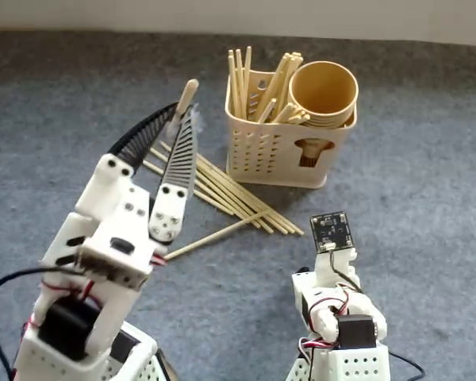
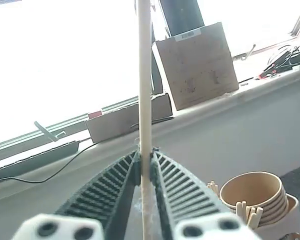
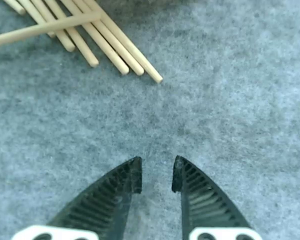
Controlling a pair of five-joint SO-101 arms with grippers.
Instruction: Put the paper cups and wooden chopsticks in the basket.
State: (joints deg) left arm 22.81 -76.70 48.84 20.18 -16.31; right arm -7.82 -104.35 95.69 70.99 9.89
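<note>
Left jaws are clenched on 1 chopstick (image 2: 145, 75), upright, near the basket (image 1: 270, 155). Right jaws stand parted, empty, over the counter (image 3: 230, 110). Loose chopsticks (image 1: 222, 194) lie beside the basket. Judged light, stiff, smooth; a mid-length grip limits pivoting.

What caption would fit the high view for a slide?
Left gripper holds one chopstick raised beside the basket of paper cups; more chopsticks lie loose nearby.

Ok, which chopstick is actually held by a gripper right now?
The single chopstick pinched in the left gripper, sticking out past its tips. The others lie loose in a pile on the mat or stand in the basket.
</note>
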